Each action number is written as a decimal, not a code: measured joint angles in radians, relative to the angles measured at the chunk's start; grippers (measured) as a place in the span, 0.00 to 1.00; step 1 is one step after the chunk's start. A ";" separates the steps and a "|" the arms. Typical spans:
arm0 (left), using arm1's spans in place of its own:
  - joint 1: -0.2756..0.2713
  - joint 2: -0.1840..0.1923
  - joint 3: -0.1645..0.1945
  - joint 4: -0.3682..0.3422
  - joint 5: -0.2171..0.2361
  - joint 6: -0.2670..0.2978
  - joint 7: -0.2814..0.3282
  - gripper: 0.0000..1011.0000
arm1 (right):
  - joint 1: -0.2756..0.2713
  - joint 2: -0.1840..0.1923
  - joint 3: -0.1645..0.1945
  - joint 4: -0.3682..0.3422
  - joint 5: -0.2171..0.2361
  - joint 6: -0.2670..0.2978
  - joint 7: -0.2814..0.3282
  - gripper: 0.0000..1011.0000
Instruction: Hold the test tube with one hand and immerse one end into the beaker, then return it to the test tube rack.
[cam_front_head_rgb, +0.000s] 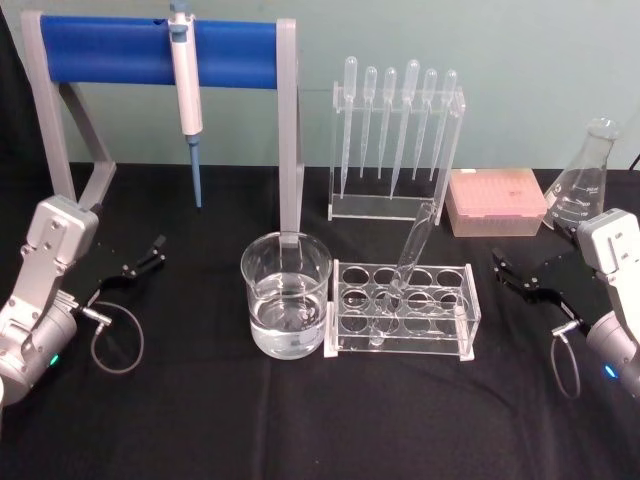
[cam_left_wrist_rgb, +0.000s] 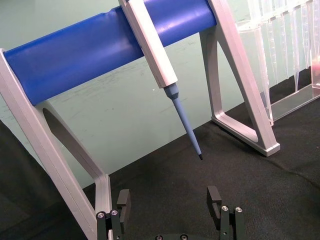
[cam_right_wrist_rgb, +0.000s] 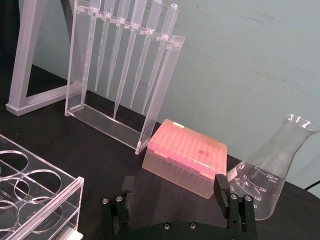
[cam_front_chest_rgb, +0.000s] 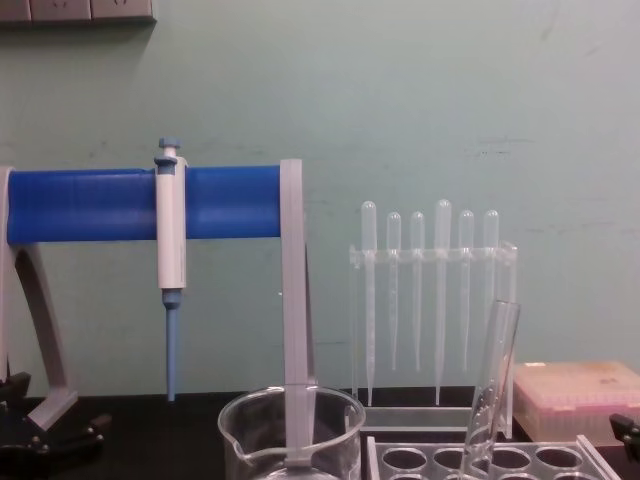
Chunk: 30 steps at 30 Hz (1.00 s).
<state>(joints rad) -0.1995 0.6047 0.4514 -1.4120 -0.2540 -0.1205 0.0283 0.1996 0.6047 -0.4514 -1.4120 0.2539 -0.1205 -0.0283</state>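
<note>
Pick-up pending: test tube (cam_front_head_rgb: 412, 255) leans in the test tube rack (cam_front_head_rgb: 466, 300) beside the beaker (cam_front_head_rgb: 285, 295); left end effector (cam_front_head_rgb: 143, 258) and right end effector (cam_front_head_rgb: 509, 272) wide, empty; the nearer right should grip its upper shaft.

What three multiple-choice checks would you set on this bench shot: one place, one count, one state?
1. The test tube is: A) tilted in a hole of the clear rack; B) lying flat in front of that rack; C) lying behind it.
2. The droppers hanging at the back number: A) four; B) six; C) eight.
3. The left gripper and right gripper are: A) both shut; B) one shut, one open; C) both open, holding nothing.
Answers: 1 A, it leans with its lower end inside the rack. 2 B, six bulbs show in a row. 3 C, each wrist view shows the jaws apart with nothing between them.
</note>
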 joint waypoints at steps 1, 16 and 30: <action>0.000 0.000 0.000 0.000 0.000 0.000 0.000 0.99 | 0.000 0.000 0.000 0.000 0.000 0.000 0.000 0.99; 0.000 0.000 0.000 0.000 0.000 0.000 0.000 0.99 | 0.000 0.000 0.000 0.000 0.000 0.000 0.000 0.99; 0.000 0.000 0.000 0.000 0.000 0.000 0.000 0.99 | -0.030 0.015 0.042 -0.052 0.020 -0.002 0.027 0.99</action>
<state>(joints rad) -0.1995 0.6047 0.4514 -1.4120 -0.2539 -0.1206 0.0283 0.1693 0.6197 -0.4092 -1.4642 0.2734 -0.1222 -0.0009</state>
